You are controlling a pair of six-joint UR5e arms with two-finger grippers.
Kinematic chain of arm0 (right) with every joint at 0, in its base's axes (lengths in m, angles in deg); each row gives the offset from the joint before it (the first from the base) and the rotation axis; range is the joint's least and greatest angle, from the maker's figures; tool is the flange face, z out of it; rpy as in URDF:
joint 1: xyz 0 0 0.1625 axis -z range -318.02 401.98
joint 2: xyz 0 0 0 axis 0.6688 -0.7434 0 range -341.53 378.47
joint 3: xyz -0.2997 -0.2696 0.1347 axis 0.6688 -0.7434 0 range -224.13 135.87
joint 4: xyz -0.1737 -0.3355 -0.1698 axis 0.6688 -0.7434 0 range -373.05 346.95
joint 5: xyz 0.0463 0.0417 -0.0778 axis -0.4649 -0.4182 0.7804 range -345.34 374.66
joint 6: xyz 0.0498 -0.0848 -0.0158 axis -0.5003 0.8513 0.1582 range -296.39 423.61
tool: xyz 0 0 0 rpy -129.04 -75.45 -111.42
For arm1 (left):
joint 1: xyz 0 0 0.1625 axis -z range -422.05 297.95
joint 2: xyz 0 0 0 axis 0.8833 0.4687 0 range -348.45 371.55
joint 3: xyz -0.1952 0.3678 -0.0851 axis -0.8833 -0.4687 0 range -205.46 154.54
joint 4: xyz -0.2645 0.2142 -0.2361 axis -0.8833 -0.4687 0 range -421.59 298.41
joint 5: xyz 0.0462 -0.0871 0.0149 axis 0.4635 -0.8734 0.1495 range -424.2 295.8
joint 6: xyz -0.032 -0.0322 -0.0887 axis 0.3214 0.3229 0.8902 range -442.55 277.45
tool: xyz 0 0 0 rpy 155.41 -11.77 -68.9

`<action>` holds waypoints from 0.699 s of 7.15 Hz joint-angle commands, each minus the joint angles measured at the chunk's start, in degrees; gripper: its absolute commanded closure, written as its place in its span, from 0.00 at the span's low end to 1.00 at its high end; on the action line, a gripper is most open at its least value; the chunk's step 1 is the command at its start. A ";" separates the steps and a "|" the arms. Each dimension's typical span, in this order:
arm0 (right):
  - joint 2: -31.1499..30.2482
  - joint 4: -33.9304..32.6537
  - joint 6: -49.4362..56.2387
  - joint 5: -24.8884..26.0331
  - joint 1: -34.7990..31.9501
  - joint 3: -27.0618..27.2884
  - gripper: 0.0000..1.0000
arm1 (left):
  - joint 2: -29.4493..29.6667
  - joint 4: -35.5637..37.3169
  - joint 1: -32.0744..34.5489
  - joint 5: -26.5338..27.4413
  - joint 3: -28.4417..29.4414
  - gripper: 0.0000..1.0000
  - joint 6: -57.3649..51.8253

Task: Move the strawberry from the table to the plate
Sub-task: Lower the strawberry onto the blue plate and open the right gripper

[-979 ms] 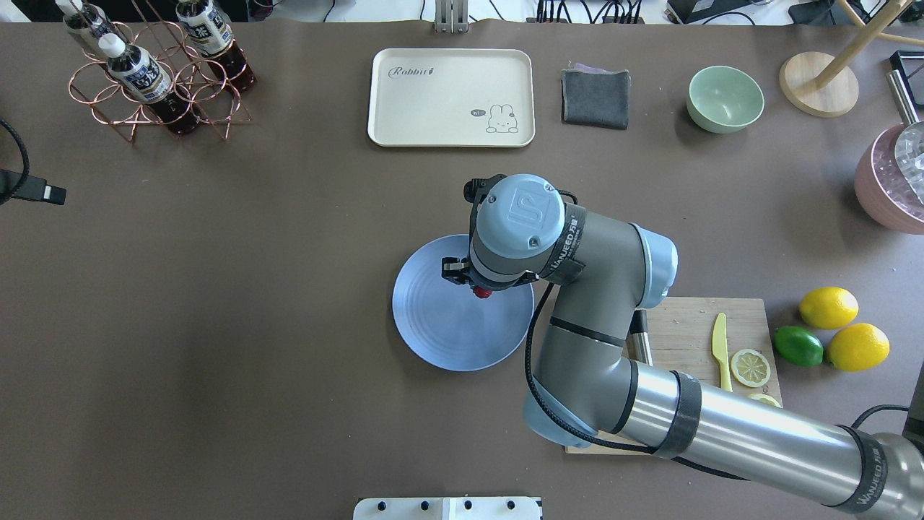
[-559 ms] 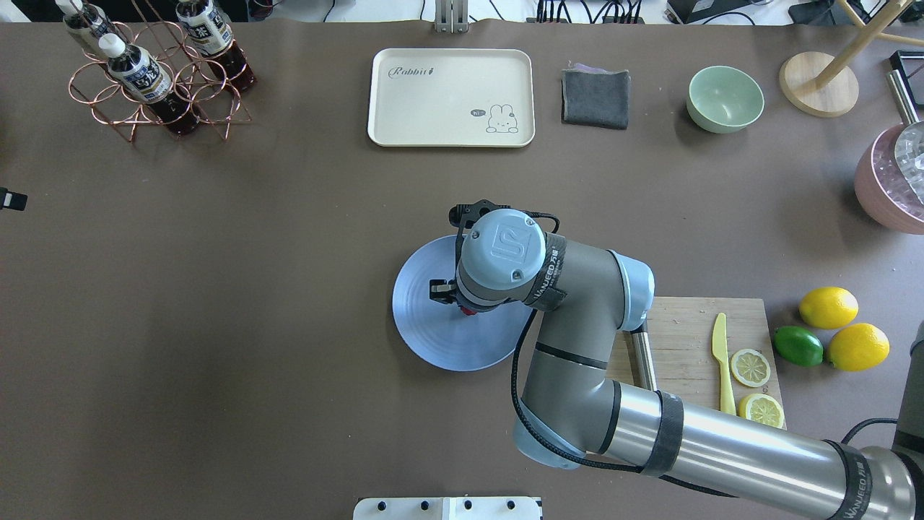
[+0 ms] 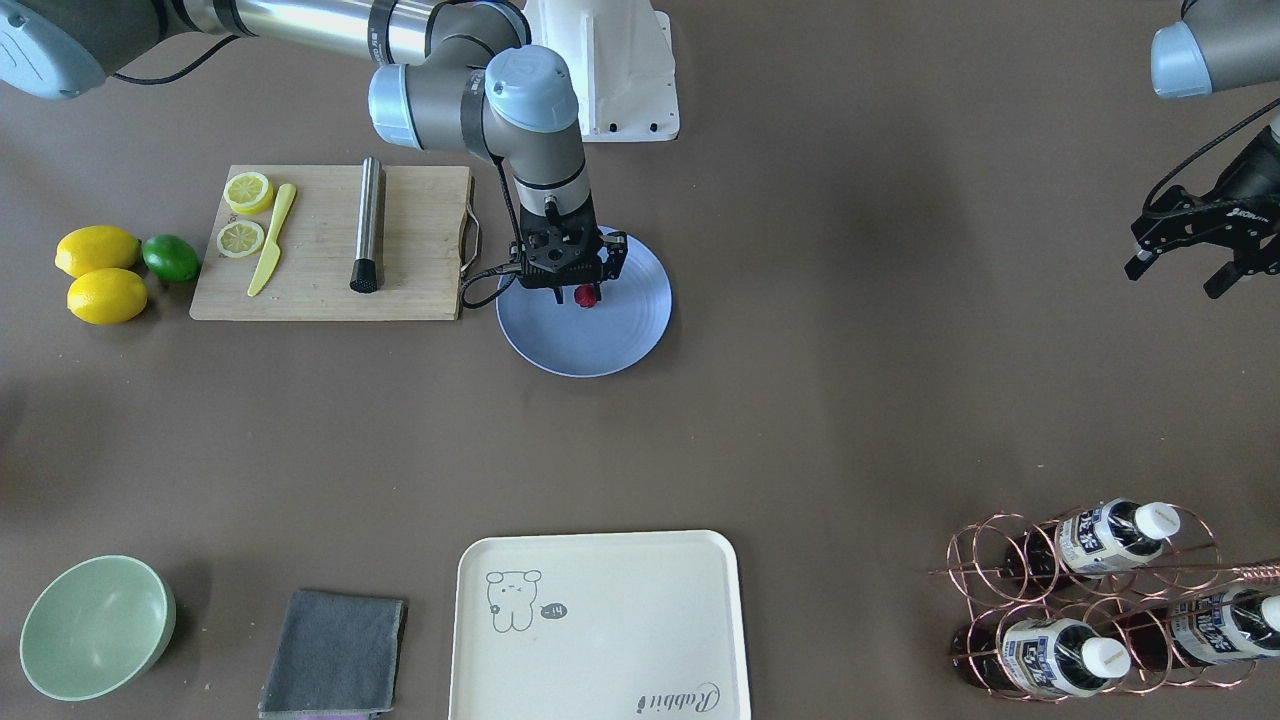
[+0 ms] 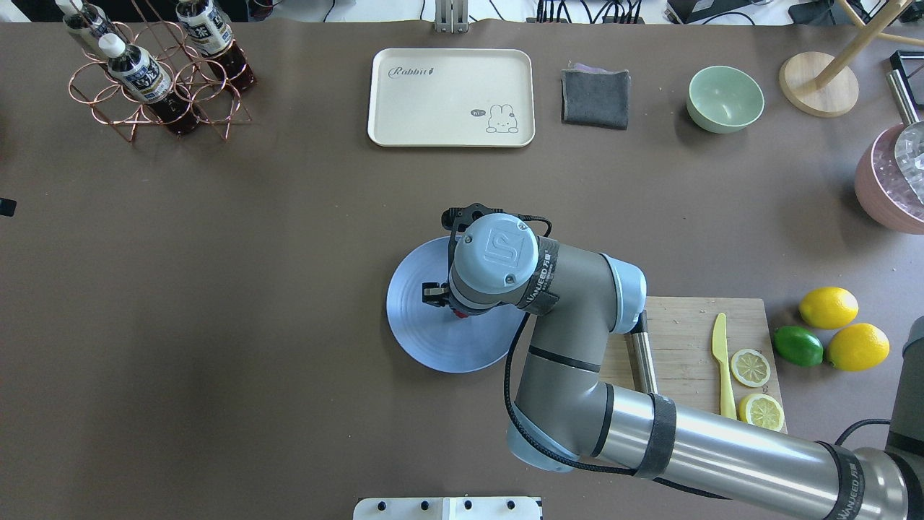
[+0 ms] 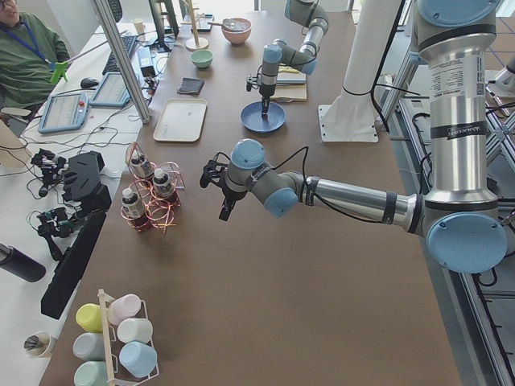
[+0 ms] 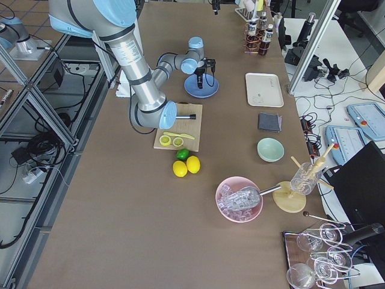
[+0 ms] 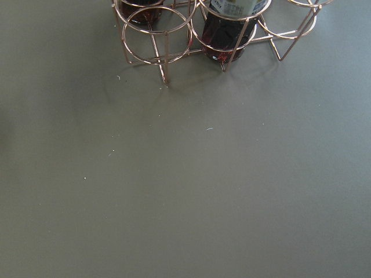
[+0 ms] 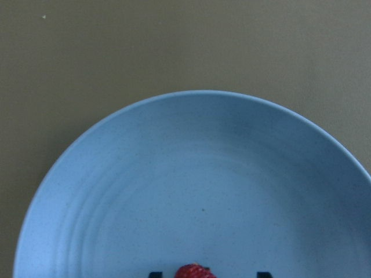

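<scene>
Over the last second the right gripper [image 3: 584, 293] has sunk over the plate [image 3: 630, 330] and begun opening to release the strawberry, left gripper [image 3: 1186, 270] fingers apart.

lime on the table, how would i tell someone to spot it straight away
Start at the wooden cutting board on the robot's right side of the table. Just beyond the board's outer end lie three fruits in a cluster. The lime is the green one tucked beside the two yellow lemons, smaller and darker than both.
</scene>
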 commanded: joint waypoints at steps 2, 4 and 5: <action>-0.56 -1.09 0.48 -4.75 -5.47 2.29 0.00 | -0.48 0.18 0.04 0.00 0.99 0.02 -0.09; -5.62 -6.17 6.07 -14.24 -13.81 9.46 0.00 | -3.97 0.35 2.92 0.09 1.61 0.02 -9.69; -11.15 -6.80 11.42 -15.76 -16.72 13.69 0.00 | -3.82 3.57 7.99 -0.09 2.13 0.02 -13.33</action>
